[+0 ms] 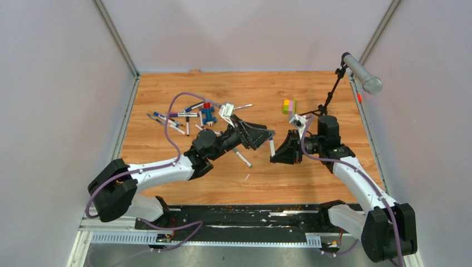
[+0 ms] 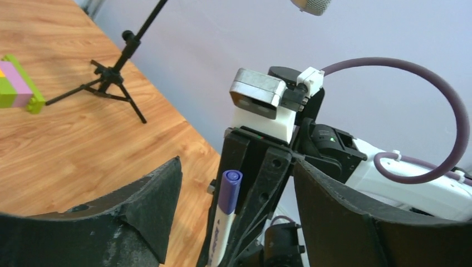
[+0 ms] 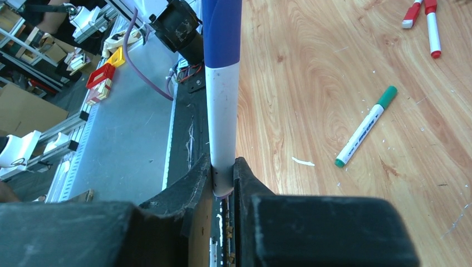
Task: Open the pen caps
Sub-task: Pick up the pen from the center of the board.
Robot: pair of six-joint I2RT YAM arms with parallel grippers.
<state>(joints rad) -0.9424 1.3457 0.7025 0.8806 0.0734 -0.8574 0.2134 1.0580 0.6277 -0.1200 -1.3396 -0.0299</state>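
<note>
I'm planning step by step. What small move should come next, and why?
Probably ease the left end effector forward until its open jaws flank the purple cap. The right end effector grips the pen by its white barrel, and the cap, not yet pulled, sits just ahead of those jaws.

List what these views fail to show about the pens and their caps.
- Right wrist view: the marker pen in the right claw runs off the top edge, so its upper end is unseen.
- Left wrist view: that pen's lower barrel is cut off by the bottom edge.
- Top view: the loose pens are too small to tell capped from uncapped.
</note>
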